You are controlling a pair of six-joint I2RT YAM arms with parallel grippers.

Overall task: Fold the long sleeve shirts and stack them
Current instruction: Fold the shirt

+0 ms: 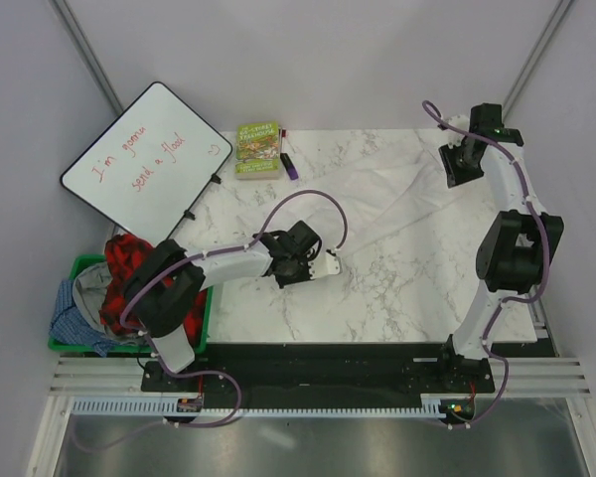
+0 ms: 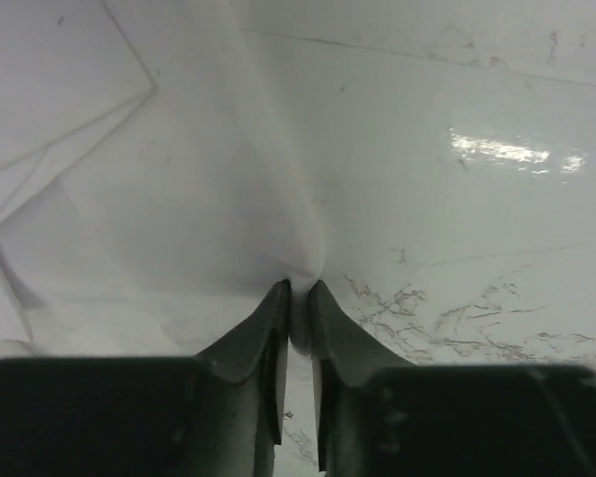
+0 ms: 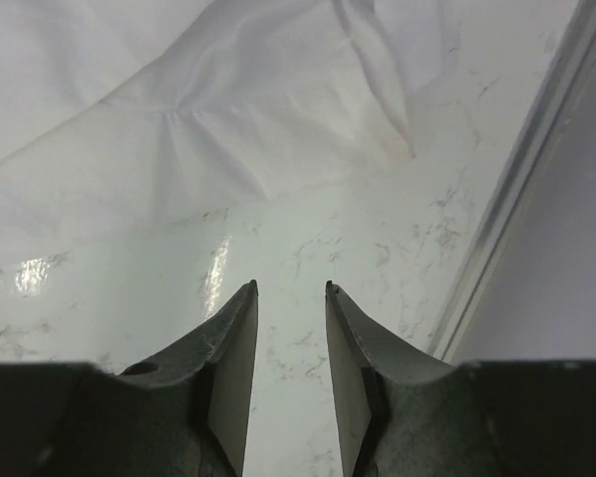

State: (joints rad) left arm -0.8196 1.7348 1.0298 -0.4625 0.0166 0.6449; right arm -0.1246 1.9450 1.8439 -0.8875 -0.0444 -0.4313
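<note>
A white long sleeve shirt lies crumpled across the back of the marble table. My left gripper sits low at its near left edge. In the left wrist view the left gripper is shut on a pinched fold of the white shirt, which rises from the fingertips. My right gripper hovers at the shirt's far right end. In the right wrist view the right gripper stands open over bare marble, with the shirt lying just ahead of it.
A green bin off the table's left side holds a red plaid garment and blue cloth. A whiteboard, a green book and a small purple object sit at the back left. The table's right edge is close to my right gripper.
</note>
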